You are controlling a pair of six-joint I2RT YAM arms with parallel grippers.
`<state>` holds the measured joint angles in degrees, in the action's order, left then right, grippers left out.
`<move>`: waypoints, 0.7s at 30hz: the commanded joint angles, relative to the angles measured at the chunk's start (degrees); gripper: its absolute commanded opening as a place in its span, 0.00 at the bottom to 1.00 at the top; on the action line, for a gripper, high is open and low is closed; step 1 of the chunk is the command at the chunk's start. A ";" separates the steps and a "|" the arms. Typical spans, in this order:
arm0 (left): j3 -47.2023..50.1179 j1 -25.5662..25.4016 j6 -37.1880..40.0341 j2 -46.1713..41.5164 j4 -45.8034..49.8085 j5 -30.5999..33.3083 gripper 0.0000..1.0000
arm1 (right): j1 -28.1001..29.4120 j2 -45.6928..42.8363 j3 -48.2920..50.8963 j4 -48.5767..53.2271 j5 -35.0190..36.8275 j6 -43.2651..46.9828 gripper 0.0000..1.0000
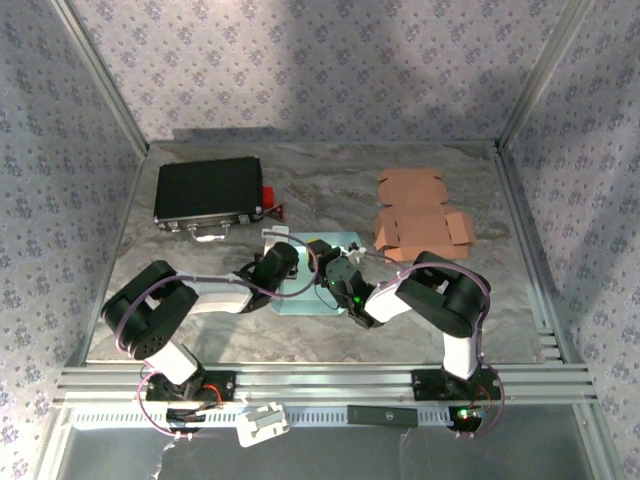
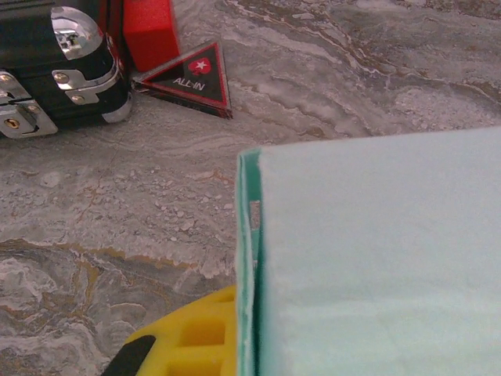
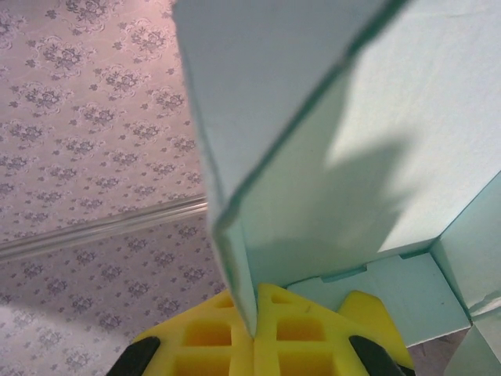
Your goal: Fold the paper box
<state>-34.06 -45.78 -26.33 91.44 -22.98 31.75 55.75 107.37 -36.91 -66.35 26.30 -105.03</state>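
Both arms meet mid-surface, w/ the paper box (image 1: 300, 300) between them. It is pale teal, partly folded and sits roughly centre L-R on the marbled surface (image 1: 500, 300).

Left claw (image 1: 285, 262) comes at the box from the left and is clenched. In the left wrist view one yellow finger (image 2: 196, 337) sits tight against the outside of a teal wall, whose edge runs straight down beside it. The other finger is hidden behind the panel, so the hold looks like a pinch on that wall.

Right claw (image 1: 338, 268) comes in from the right, also clamped. In the right wrist view the yellow fingers (image 3: 211, 337) are pressed together on the bottom edge of an upright teal panel. The box floor and a side flap w/ slots lie just behind, and a floral wall (image 3: 78, 117) is in the bkgd.

Elsewhere, close to the box:
- Black case (image 1: 208, 192) at back left, chrome corners and latch.
- Red block (image 2: 149, 31) touching the case's right end.
- Black-and-red triangle reading "ALL-IN" (image 2: 194, 78) flat just beside them.
- Brown cardboard blank (image 1: 420, 210) at back right, lying flat and unfolded.
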 commanded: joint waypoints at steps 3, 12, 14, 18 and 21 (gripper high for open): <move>-1.09 0.33 -1.45 2.75 0.29 0.99 0.00 | 0.54 0.76 0.28 5.49 -1.26 -1.57 0.00; -9.75 2.19 -10.10 -3.73 22.73 5.17 0.00 | -0.93 -17.26 2.96 29.67 -1.98 5.89 0.57; -15.28 3.78 -12.36 -4.25 33.47 4.27 0.00 | -1.93 -25.78 1.23 43.76 -2.56 10.93 0.65; -24.55 6.49 -15.06 -2.11 49.49 -0.21 0.00 | -5.43 -36.02 -6.55 64.57 -6.84 21.73 0.72; -29.25 7.21 -16.45 -1.44 56.37 -3.39 0.00 | -9.90 -36.99 -13.44 73.42 -11.74 27.79 0.70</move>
<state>-60.05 -38.81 -39.40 89.76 18.70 31.66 48.62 70.76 -46.06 -10.94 18.94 -86.74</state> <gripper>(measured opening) 0.073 0.707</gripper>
